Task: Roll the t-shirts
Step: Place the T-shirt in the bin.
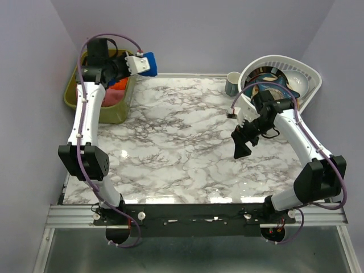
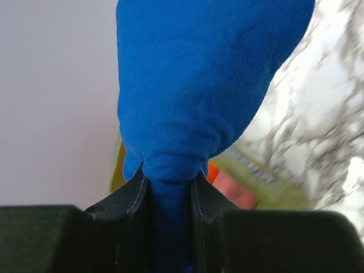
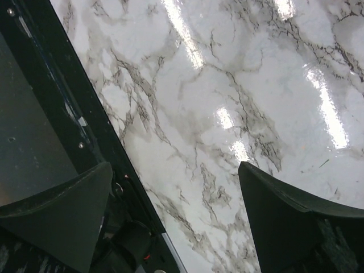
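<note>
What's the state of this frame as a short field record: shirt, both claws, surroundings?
t-shirt: blue, bunched, held aloft
left claw: shut on t-shirt, beside green bin
right claw: open, empty, over marble table
far right: white basket, mug

Bright, even light from above. White glare streaks on the shiny table [image 3: 273, 68] in the right wrist view. Very blurry behind the t-shirt [image 2: 199, 85] in the left wrist view.
</note>
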`<state>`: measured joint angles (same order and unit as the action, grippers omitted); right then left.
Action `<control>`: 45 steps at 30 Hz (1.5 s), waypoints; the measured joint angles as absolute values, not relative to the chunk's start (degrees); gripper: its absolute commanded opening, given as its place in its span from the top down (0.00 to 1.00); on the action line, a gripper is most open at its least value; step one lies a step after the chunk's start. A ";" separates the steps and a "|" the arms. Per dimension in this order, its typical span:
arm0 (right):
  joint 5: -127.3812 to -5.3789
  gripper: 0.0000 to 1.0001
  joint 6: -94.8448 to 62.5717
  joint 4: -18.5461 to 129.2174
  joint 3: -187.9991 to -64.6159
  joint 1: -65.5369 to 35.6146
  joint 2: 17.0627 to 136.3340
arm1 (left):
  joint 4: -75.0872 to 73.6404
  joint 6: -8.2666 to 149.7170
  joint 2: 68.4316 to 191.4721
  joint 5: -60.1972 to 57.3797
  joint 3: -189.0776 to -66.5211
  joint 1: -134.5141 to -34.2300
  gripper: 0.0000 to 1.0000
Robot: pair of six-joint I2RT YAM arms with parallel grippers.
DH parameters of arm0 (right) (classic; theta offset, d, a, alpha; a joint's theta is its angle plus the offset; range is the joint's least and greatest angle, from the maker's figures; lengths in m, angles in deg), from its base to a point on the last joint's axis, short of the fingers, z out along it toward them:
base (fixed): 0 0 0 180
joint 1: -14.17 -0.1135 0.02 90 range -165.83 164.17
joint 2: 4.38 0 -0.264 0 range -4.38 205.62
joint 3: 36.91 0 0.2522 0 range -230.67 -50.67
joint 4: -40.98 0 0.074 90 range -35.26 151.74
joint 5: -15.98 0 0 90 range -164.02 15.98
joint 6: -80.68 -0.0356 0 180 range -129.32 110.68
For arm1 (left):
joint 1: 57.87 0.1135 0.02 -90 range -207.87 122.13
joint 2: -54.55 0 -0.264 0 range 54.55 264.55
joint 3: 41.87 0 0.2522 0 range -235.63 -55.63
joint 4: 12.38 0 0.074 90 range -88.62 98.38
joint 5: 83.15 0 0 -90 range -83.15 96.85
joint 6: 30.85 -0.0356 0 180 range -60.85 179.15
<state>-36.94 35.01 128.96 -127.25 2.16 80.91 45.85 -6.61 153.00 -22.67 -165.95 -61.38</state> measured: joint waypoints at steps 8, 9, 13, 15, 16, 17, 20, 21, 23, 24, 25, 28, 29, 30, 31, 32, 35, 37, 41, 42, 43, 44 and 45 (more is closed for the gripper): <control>-37.14 0.00 34.67 128.10 -121.94 2.66 80.37 | 57.52 -21.82 158.68 -24.65 -177.38 -45.82 1.00; -37.14 0.00 34.62 128.10 -121.61 2.66 80.37 | 58.37 -23.07 159.21 -24.89 -177.62 -44.57 1.00; -37.09 0.00 34.56 128.30 -121.30 2.68 80.46 | 61.39 -28.32 164.69 -24.87 -181.10 -39.35 1.00; -37.07 0.00 34.53 128.45 -121.33 2.68 80.85 | 62.39 -29.91 168.43 -24.72 -183.70 -37.86 1.00; -37.07 0.00 34.53 128.52 -121.30 2.68 81.15 | 62.59 -31.13 170.11 -24.65 -184.42 -37.43 1.00; -37.09 0.00 34.53 128.54 -121.33 2.68 81.64 | 62.59 -31.57 170.77 -24.61 -184.47 -37.27 1.00; -37.14 0.00 34.49 128.56 -121.33 2.68 83.25 | 62.09 -34.43 172.17 -24.22 -181.62 -37.16 1.00; -37.18 0.00 34.42 128.56 -121.33 2.68 83.73 | 61.87 -35.00 172.17 -24.22 -180.38 -37.16 1.00; -37.66 0.00 34.47 128.85 -121.46 2.72 84.89 | 61.45 -36.21 172.32 -24.22 -178.43 -37.29 1.00; -37.90 0.00 34.47 128.96 -121.46 2.79 85.18 | 61.45 -36.64 172.63 -24.24 -178.08 -37.36 1.00; -38.16 0.00 34.49 129.17 -121.48 2.88 85.46 | 61.37 -37.10 173.06 -24.24 -178.06 -37.38 1.00; -39.04 0.00 34.58 129.63 -121.57 2.99 86.09 | 61.19 -38.89 174.09 -24.24 -177.73 -37.56 1.00; -39.28 0.00 34.60 129.74 -121.59 2.99 86.33 | 61.08 -39.35 174.14 -24.24 -177.27 -37.67 1.00; -39.67 0.00 34.62 129.87 -121.65 2.99 86.64 | 60.78 -40.21 174.14 -24.24 -176.16 -37.71 1.00; -40.00 0.00 34.64 129.87 -121.65 2.99 86.82 | 60.82 -40.77 174.14 -24.24 -175.46 -37.73 1.00; -40.22 0.00 34.67 129.94 -121.65 2.99 86.99 | 60.73 -41.28 174.14 -24.24 -174.54 -37.75 1.00; -40.59 0.00 35.32 130.29 -121.65 3.01 87.19 | 60.32 -42.92 174.14 -24.24 -169.91 -38.08 1.00; -40.55 0.00 35.82 130.53 -121.65 3.03 87.08 | 59.71 -43.40 174.14 -24.24 -167.46 -38.45 1.00; -40.20 0.00 37.11 130.88 -121.70 3.03 85.42 | 57.21 -44.29 172.87 -23.85 -164.58 -39.15 1.00; -40.15 0.00 37.20 131.12 -121.85 3.03 84.91 | 56.60 -44.62 172.56 -23.85 -163.92 -39.17 1.00; -40.15 0.00 37.22 131.18 -122.11 3.03 84.28 | 56.01 -45.10 172.15 -23.80 -163.18 -39.24 1.00; -40.18 0.00 37.24 131.18 -122.38 3.03 83.95 | 55.36 -45.69 171.88 -23.80 -162.61 -39.26 1.00; -40.20 0.00 37.24 131.18 -122.53 3.03 83.76 | 55.05 -46.04 171.62 -23.78 -162.15 -39.26 1.00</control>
